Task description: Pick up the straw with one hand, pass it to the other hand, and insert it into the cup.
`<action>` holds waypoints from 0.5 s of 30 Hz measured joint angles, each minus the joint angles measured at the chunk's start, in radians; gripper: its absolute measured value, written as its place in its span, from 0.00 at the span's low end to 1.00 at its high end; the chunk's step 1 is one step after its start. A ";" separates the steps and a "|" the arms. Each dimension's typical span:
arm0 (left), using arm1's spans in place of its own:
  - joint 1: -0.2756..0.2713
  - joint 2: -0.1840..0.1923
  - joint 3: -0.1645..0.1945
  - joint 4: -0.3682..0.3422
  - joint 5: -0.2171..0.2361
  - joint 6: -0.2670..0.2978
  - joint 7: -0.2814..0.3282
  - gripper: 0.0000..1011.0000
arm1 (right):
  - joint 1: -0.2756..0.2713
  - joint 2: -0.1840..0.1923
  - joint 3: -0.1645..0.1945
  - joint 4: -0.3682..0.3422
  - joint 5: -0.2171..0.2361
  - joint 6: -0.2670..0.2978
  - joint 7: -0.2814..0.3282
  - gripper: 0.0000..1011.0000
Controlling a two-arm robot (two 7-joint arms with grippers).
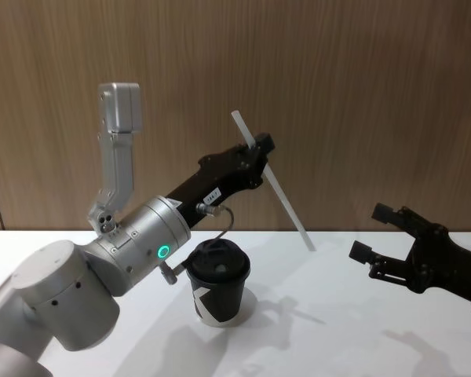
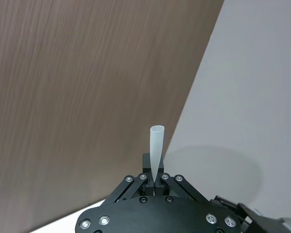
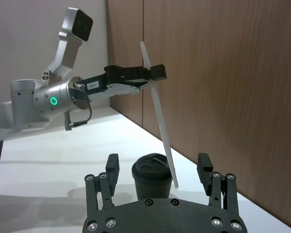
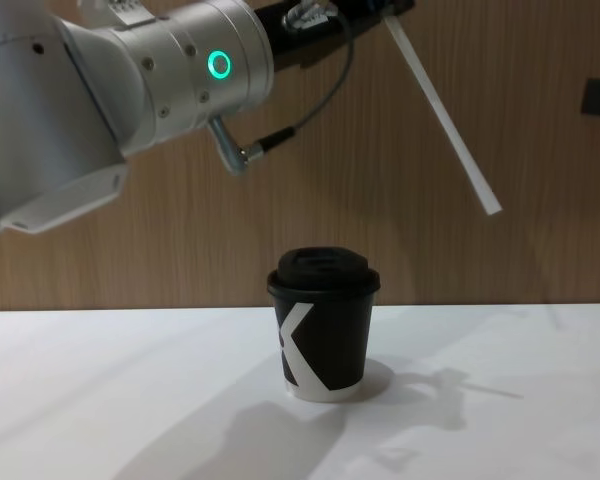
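Upper centre of the head view: left gripper (image 1: 261,147), silver wrist with green ring behind it, clamped tight on a white straw (image 1: 285,200) near its upper end. Straw in the air, slanting down to the right, lower tip above and right of the black lidded cup (image 1: 218,290). Cup upright on the white bench (image 1: 337,338), lower centre. Right edge: right gripper (image 1: 370,231), spread wide, holding nothing.

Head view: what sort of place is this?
Likely a robot test bench: a white tabletop against a brown wood-panelled wall, holding one lidded black paper cup, the left gripper gripping a thin white straw.
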 joint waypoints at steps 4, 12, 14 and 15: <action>0.001 0.023 0.008 -0.031 0.036 -0.007 0.020 0.00 | 0.000 0.000 0.000 0.000 0.000 0.000 0.000 0.99; 0.006 0.057 0.016 -0.082 0.087 -0.013 0.042 0.00 | 0.000 0.000 0.000 0.000 0.000 0.000 0.000 0.99; 0.007 0.066 0.017 -0.094 0.098 -0.013 0.046 0.00 | 0.000 0.000 0.000 0.000 0.000 0.000 0.000 0.99; 0.007 0.072 0.018 -0.101 0.104 -0.013 0.047 0.00 | 0.000 0.000 0.000 0.000 0.000 0.000 0.000 0.99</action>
